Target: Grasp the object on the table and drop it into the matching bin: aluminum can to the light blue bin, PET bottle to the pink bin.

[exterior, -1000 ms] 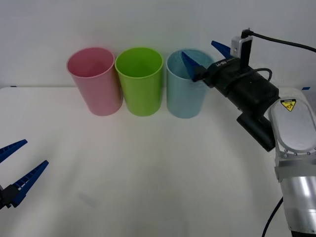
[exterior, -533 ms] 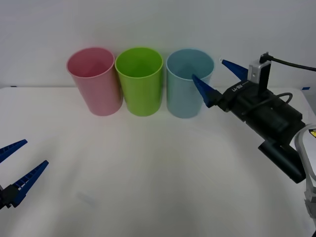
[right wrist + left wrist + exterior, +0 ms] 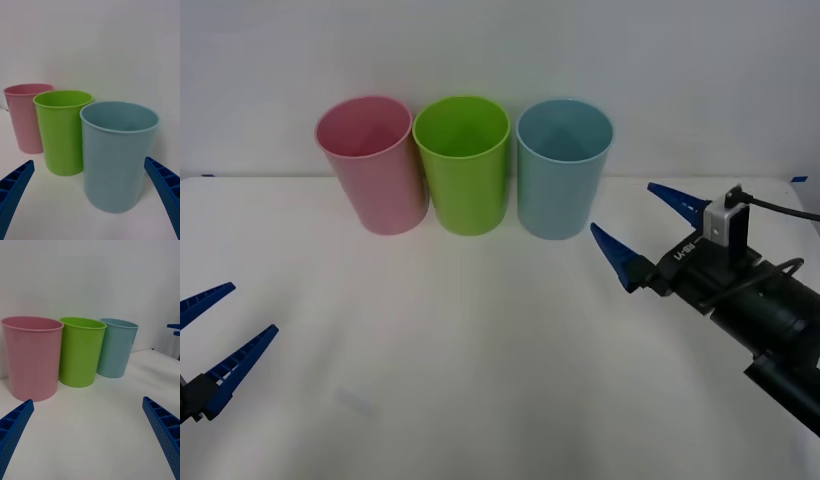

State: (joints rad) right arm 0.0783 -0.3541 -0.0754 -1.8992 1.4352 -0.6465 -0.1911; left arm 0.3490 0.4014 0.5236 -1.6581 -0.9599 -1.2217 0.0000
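Fingers of the right gripper (image 3: 648, 224) stand spread wide and hold nothing, hanging above the desk (image 3: 480, 330) just in front of and to the right of the light blue bin (image 3: 563, 168). In the right wrist view the two blue fingers (image 3: 15, 185) frame that bin (image 3: 118, 157) from the near side, with clear space between them and its wall. No can lies on the bare white surface in any view, and what the light blue bin holds cannot be seen from these angles. Judging from the empty fingers close to the matching bin, the drop looks done, and little seems left beyond bringing the arm home; that is a reading, not something shown.

The right arm reaches forward from the lower right, its wrist roughly level and its fingers pointing toward the bins. Over at the near left edge, the left gripper (image 3: 215, 340) waits well above the desk, its fingers likewise wide and empty. Beside the blue bin stand the lime green bin (image 3: 463, 165) and, farthest left, the pink bin (image 3: 372, 165), all upright in a close row.
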